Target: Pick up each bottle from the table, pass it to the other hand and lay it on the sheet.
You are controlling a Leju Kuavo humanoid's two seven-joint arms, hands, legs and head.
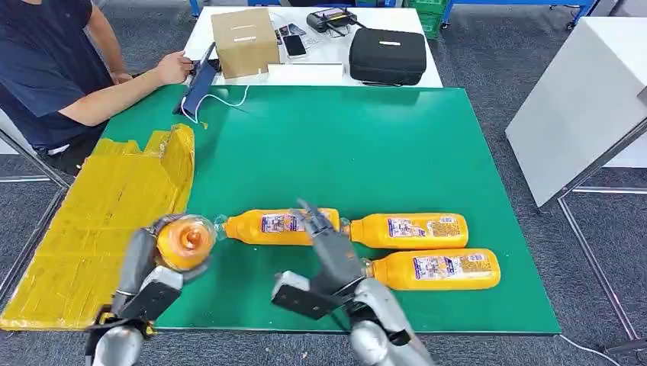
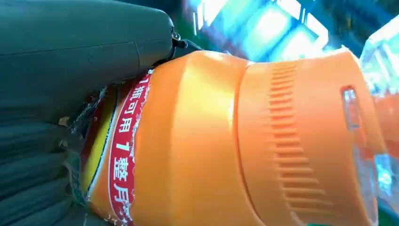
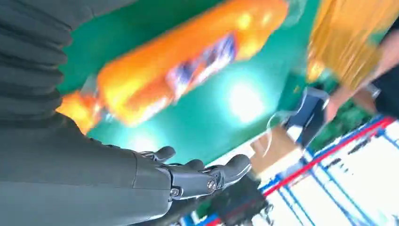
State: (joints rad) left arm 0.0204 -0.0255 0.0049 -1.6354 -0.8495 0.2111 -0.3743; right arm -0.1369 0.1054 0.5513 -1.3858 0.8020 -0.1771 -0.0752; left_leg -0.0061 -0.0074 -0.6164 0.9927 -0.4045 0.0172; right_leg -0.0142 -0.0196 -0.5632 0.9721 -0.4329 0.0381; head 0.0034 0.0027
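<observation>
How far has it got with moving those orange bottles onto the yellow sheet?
Barely started: the yellow sheet holds no bottles yet. The left hand holds one orange bottle near the sheet's edge; the right hand is open. Three bottles remain lying on the green table.

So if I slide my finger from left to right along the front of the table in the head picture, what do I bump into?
Yellow sheet → left hand holding a bottle → bottle lying on the green table → right hand → two more lying bottles, one behind, one in front.
</observation>
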